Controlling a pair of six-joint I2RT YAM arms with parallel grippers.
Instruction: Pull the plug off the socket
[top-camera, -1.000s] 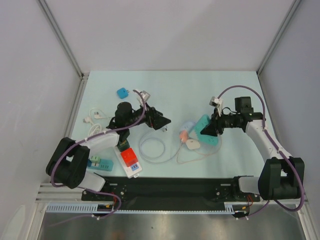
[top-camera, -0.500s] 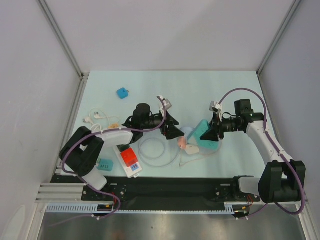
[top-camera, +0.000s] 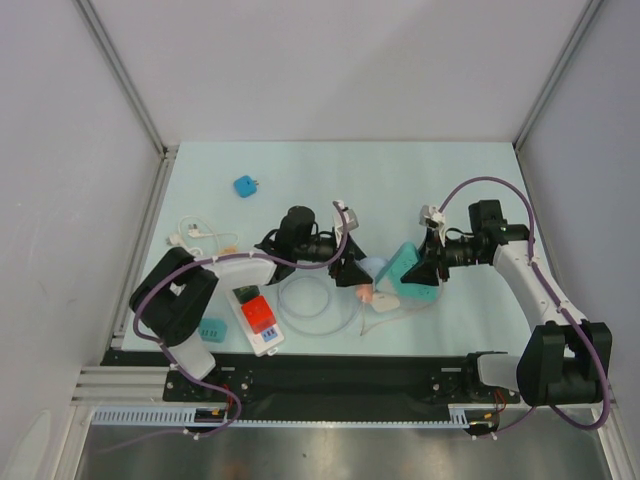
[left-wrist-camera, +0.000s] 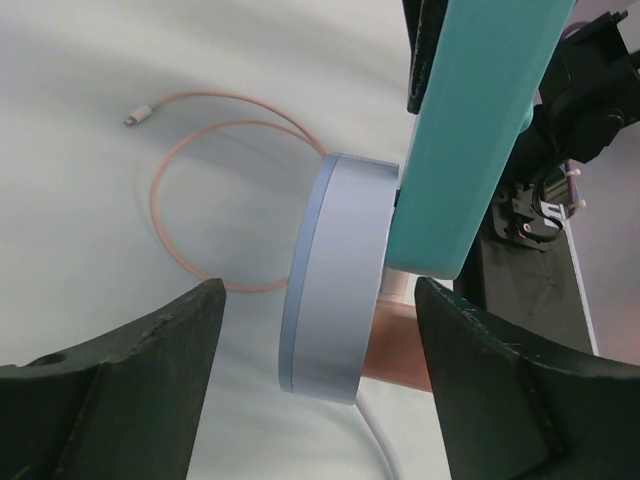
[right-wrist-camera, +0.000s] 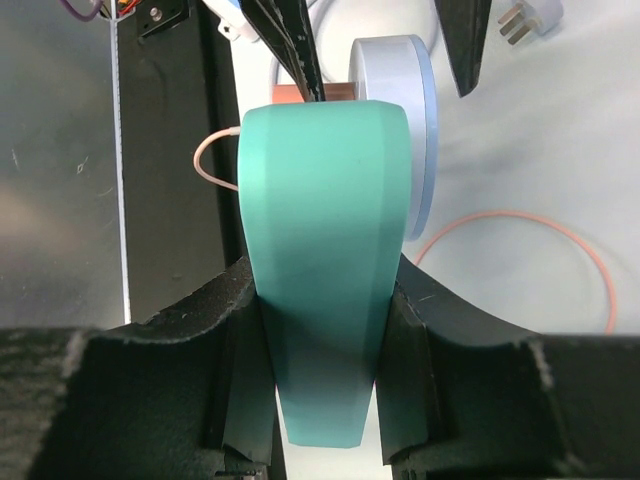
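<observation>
Right hand (right-wrist-camera: 320, 330) clamps the teal socket (right-wrist-camera: 320, 180), right of centre in the top view. Left hand (left-wrist-camera: 318, 300) is spread, fingers (left-wrist-camera: 130, 380) flanking the pale-blue round plug (left-wrist-camera: 340, 240), which sits against the socket.

a small blue adapter (top-camera: 244, 186) lies alone at the far left. a white power strip (top-camera: 270, 342) carrying a red block (top-camera: 257, 314) sits near the front, a teal piece (top-camera: 210, 327) just left of it.

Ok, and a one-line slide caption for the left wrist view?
Left arm's open fingers flank the round pale-blue plug, seated against the teal socket block.
</observation>
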